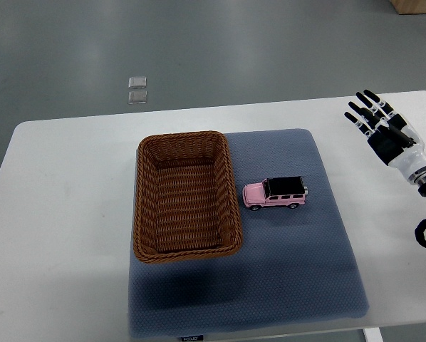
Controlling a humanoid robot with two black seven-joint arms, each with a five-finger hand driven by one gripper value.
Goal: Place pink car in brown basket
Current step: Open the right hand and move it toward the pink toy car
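A grey floor lies behind the white table [63,214], where a blue mat [298,285] holds the brown basket [145,214] and the pink car [275,193] just beside its right wall. My right hand [380,126] hovers well apart, fingers spread, holding nothing. I judge the reach has yet to begin; next I must bring the hand over the car and close on its body.

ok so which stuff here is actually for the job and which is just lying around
For the job:
pink car, on the mat
brown basket, empty
right hand, open, over the table's far right

Just lying about:
blue-grey mat
white table
two clear squares on the floor
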